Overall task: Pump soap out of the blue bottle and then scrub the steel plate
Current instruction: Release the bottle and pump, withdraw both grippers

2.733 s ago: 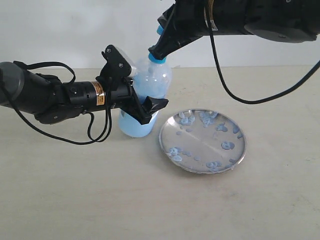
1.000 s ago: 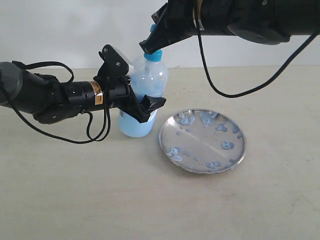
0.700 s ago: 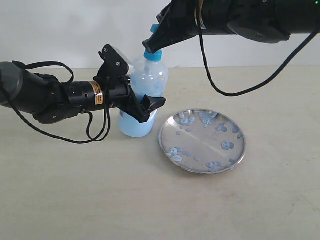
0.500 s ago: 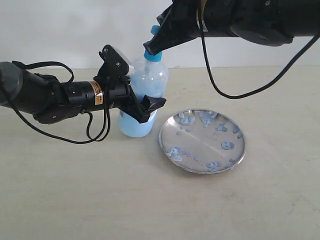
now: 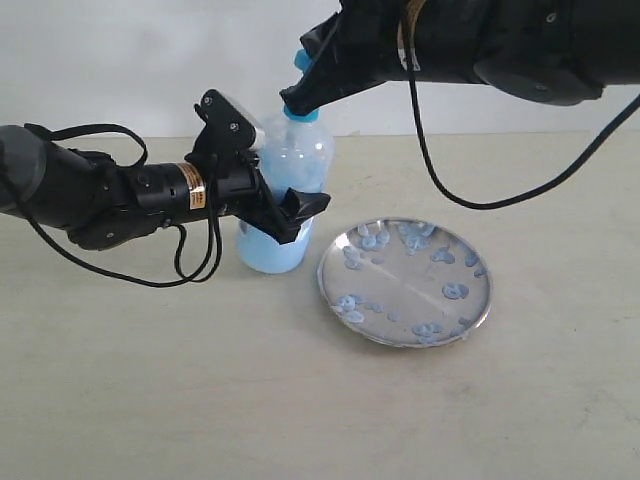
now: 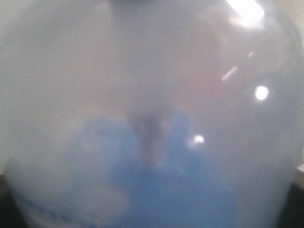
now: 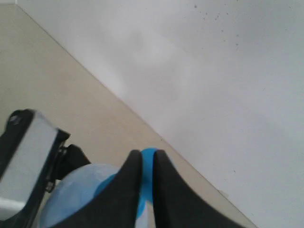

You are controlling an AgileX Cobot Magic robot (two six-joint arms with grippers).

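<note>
The blue bottle stands left of the steel plate, its lower part filled with light blue soap. My left gripper is shut around the bottle's body, which fills the left wrist view with soap low down. My right gripper rests on the blue pump head, fingers nearly together. In the right wrist view the gripper shows the pump head in the slit between its fingers. Pale blue soap blobs dot the plate.
A beige tabletop carries everything, with a white wall behind. The left arm and its looping black cable lie low over the table's left side. A cable hangs from the right arm above the plate.
My right gripper and the bottle's top have shifted slightly left after small up-and-down moves on the pump. The left arm and the plate have stayed put.
</note>
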